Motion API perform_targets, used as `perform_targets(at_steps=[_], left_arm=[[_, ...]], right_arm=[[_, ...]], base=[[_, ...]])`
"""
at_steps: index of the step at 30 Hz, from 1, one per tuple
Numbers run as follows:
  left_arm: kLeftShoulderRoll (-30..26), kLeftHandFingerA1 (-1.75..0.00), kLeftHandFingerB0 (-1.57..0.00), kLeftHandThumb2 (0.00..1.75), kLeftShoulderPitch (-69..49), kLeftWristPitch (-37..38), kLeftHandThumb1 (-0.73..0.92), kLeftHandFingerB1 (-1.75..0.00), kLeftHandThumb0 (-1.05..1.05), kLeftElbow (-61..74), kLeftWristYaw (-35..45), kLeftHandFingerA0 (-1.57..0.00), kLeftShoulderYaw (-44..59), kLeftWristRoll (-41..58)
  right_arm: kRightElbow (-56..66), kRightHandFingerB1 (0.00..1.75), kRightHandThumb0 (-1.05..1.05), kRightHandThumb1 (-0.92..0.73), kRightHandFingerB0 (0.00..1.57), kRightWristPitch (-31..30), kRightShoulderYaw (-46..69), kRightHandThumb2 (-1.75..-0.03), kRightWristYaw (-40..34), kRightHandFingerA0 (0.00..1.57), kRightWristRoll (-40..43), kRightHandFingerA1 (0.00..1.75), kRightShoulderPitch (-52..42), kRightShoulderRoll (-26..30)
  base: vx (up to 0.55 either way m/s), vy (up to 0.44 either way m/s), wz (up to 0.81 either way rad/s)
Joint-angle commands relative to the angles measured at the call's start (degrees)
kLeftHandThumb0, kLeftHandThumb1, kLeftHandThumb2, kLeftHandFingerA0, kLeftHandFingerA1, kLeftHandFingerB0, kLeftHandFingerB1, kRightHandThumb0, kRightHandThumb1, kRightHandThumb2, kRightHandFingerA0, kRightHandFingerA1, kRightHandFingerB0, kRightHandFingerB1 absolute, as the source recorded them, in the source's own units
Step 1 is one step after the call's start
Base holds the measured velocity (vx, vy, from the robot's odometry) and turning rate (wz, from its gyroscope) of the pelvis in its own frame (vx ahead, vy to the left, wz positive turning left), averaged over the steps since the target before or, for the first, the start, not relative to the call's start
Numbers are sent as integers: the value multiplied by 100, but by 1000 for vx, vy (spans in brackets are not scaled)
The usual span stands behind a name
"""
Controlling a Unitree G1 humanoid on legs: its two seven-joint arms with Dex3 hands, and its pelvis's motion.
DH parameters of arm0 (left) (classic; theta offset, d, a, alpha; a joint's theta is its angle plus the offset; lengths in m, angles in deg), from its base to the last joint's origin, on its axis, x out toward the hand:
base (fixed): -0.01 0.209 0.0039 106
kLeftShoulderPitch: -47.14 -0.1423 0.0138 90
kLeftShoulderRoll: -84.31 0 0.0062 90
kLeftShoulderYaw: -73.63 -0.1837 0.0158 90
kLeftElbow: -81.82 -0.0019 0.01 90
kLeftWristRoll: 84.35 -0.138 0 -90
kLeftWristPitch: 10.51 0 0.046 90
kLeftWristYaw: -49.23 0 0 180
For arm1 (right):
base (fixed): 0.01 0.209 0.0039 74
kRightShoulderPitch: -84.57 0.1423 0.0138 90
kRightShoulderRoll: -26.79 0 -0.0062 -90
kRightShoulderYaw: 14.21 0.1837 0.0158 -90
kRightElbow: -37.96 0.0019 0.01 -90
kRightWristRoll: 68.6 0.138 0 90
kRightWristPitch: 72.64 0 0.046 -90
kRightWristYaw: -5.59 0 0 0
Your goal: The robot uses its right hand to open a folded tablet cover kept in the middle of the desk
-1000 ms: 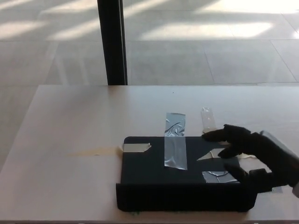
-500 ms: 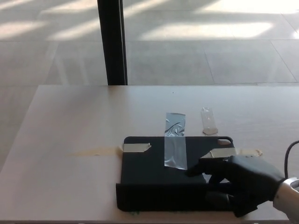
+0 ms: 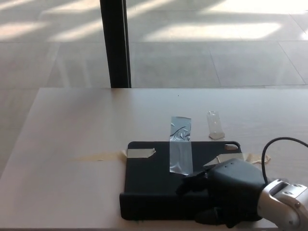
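Observation:
The black folded tablet cover (image 3: 159,180) lies flat in the middle of the white desk (image 3: 72,125), held down by strips of tape. My right hand (image 3: 228,192) reaches in from the lower right and rests over the cover's near right part. Its fingers (image 3: 190,182) stretch leftward across the cover's top, and the thumb sits low by the near edge. They stay spread apart, so the hand is open. The hand hides the cover's near right corner. My left hand does not show.
A clear tape strip (image 3: 180,149) crosses the cover's far edge, with beige tape pieces (image 3: 139,153) at the left and right (image 3: 240,158). A small clear plastic piece (image 3: 215,125) lies beyond the cover. A dark post (image 3: 115,43) stands behind the desk.
My right hand has moved from the cover's right side, leftward and nearer, onto its near right part. The cover has not moved.

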Motion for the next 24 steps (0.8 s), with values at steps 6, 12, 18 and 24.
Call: perform_targets(at_steps=[6, 12, 18, 24], left_arm=[[-419, -76, -55, 65, 112, -151, 88, -66, -76, -49, 5, -76, -24, 80], [-410, -77, -54, 65, 169, -164, 89, -66, -77, -44, -24, -78, -64, 51], [-450, -79, -54, 66, 253, -194, 87, -68, -78, -30, -39, -75, -27, 110], [-468, -78, -56, 66, 222, -102, 88, -69, -80, -38, -33, -78, -45, 97]], right_arm=[[815, 51, -102, -92, 55, -843, -1499, -81, 892, 86, -3414, 149, -340, -238], [1014, 47, -100, -92, 50, -835, -1345, -72, 683, 80, -3047, 131, -660, -66], [1517, 46, -100, -92, 41, -1369, -791, -76, 860, 67, -2332, 79, -1334, -75], [2440, 51, -96, -78, 34, -2071, 292, -117, 664, 57, -1289, 69, -2682, -211]], base=[[0, 0, 0], [0, 0, 0], [0, 0, 0], [0, 0, 0]])
